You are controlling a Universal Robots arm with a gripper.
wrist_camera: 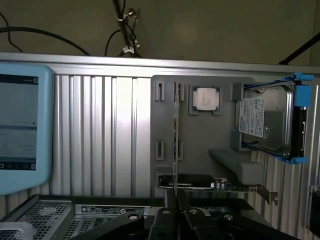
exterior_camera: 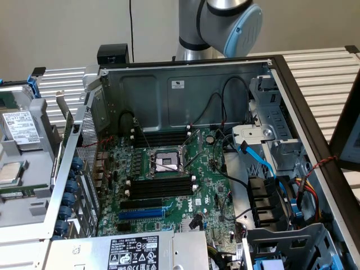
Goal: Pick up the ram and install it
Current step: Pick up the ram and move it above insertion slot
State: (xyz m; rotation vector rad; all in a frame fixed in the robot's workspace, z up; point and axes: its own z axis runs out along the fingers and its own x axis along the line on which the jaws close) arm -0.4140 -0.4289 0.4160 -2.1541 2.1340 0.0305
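The ram (wrist_camera: 176,135) is a thin green stick seen edge-on in the wrist view. It runs straight out from between my black fingers (wrist_camera: 165,220). My gripper (wrist_camera: 176,207) looks shut on its near end and hangs high above a grey parts tray (wrist_camera: 165,125). In the exterior view the open computer case shows the green motherboard (exterior_camera: 169,185). Its black memory slots (exterior_camera: 160,185) beside the processor socket (exterior_camera: 167,161) stand empty. The silver and blue arm (exterior_camera: 225,19) rises behind the case's back wall.
The tray holds a processor chip (wrist_camera: 204,98), a hard disk (wrist_camera: 262,125) in a blue bracket and an expansion card (wrist_camera: 200,181). A blue-framed screen (wrist_camera: 20,125) stands beside it. In the case are a blue expansion slot (exterior_camera: 142,214), loose cables (exterior_camera: 264,163) and the power supply (exterior_camera: 135,253).
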